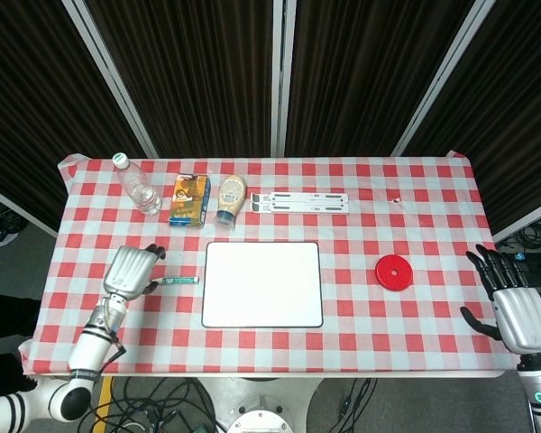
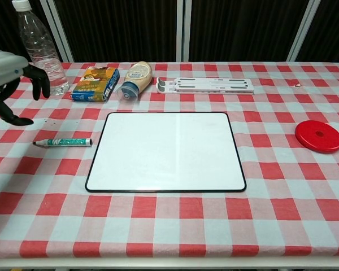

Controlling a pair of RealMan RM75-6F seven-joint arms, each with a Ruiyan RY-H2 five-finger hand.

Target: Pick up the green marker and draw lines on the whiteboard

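Observation:
The green marker lies flat on the checked cloth, just left of the whiteboard, whose white face is blank. My left hand hovers over the table just left of the marker's left tip, fingers apart and curved down, holding nothing and not touching the marker. My right hand stays off the table's right edge, open with fingers spread; the chest view does not show it.
Along the back stand a water bottle, an orange and blue box, a lying squeeze bottle and a white folded stand. A red disc sits right of the board.

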